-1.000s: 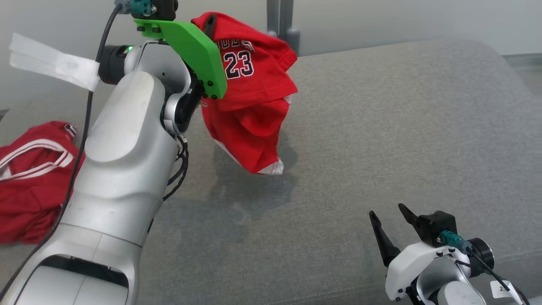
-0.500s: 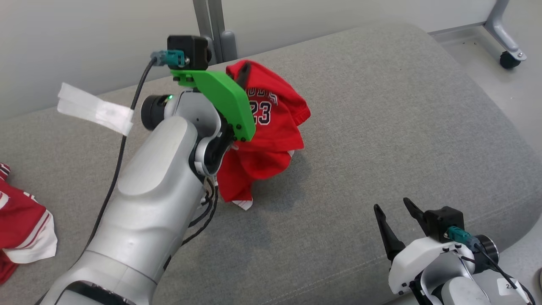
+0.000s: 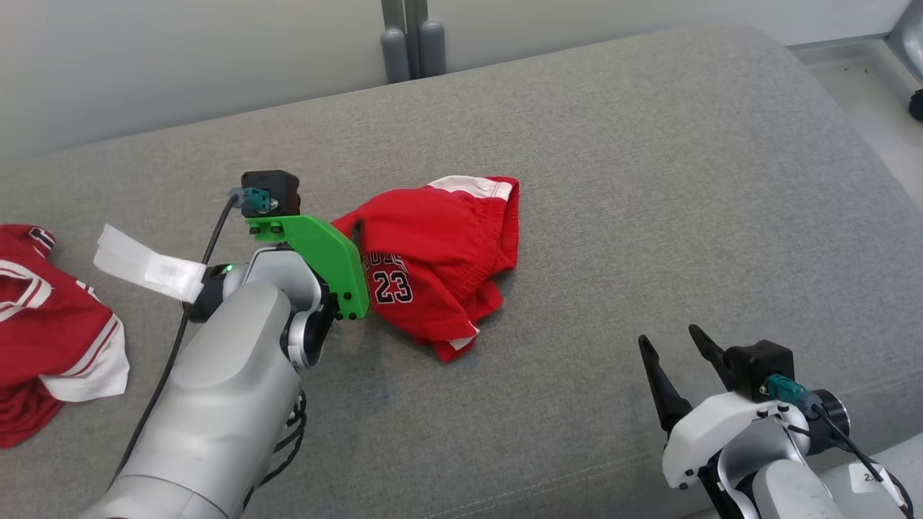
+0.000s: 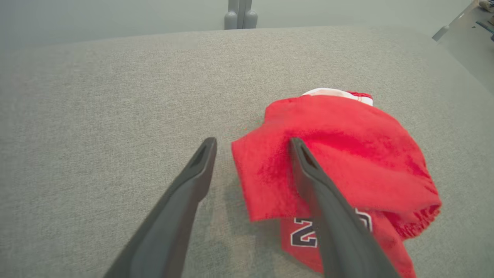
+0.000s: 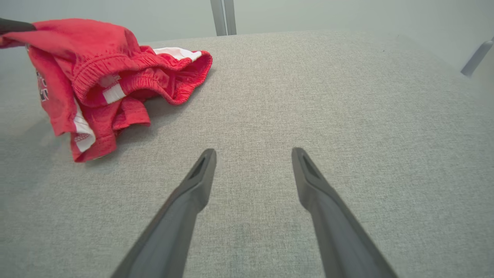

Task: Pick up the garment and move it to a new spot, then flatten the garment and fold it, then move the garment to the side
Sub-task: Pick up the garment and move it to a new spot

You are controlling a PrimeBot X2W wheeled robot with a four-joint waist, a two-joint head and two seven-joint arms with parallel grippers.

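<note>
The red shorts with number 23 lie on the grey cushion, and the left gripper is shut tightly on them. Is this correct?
Not quite. The red shorts lie on the grey cushion, but the left gripper is open, not shut: the left wrist view shows its two fingers spread apart, a corner of cloth between them.

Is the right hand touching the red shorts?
No; the right hand is open over bare cushion, apart from the shorts.

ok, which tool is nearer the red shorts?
Left. The left tool straddles an edge of the red shorts; the right tool sits apart, to their right, over bare cushion.
</note>
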